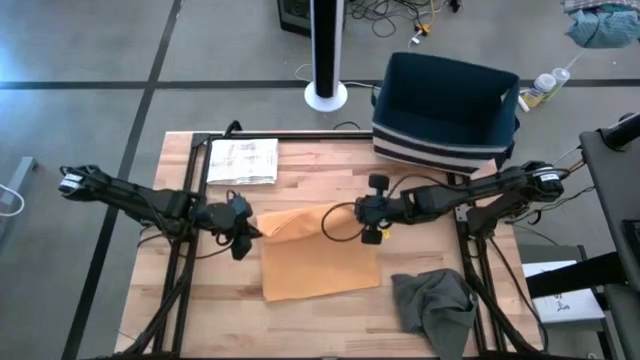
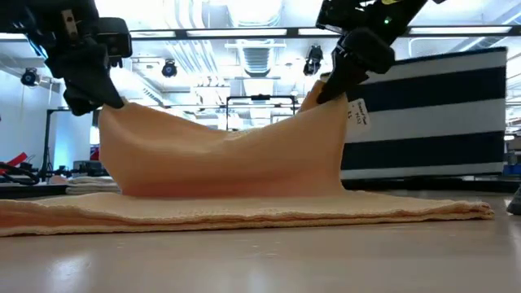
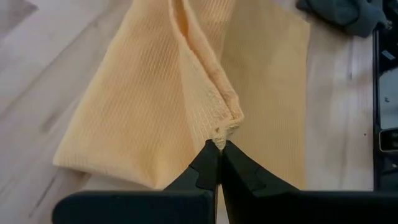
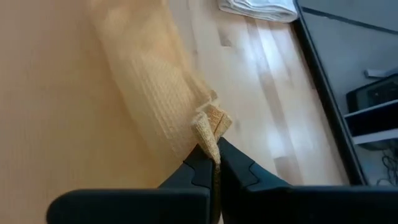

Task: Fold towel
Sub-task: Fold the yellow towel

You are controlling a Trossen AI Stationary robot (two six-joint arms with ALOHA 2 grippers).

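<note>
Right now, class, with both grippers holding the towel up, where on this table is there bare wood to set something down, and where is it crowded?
Bare wood lies along the table's near edge, between the orange towel and the grey cloth, and between the white folded cloth and the striped bin. The middle is crowded: left gripper and right gripper both pinch towel corners there.

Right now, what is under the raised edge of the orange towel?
The orange towel hangs between the left gripper and right gripper, over its own lower layer on the wooden table. Anything beneath that layer is hidden.
</note>
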